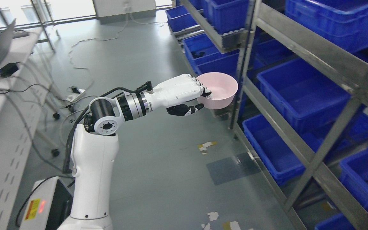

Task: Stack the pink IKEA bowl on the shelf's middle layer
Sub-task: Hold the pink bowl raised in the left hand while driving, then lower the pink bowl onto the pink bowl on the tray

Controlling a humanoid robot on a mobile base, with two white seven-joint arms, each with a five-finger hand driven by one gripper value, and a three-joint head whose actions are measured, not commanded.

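The left hand (184, 92) is holding the pink bowl (219, 90) in the air above the floor, just beside the metal shelf's (302, 48) front upright post. Its fingers (200, 88) are clamped on the bowl's near rim, thumb underneath. The bowl is sitting upright, level with the blue bins (302, 92) on the middle layer.

Pink bowl (219, 89) in left hand (184, 94)

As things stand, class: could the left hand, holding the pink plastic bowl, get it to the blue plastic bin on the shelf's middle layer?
Probably yes: left hand holds pink bowl outside the post; blue bin lies open.
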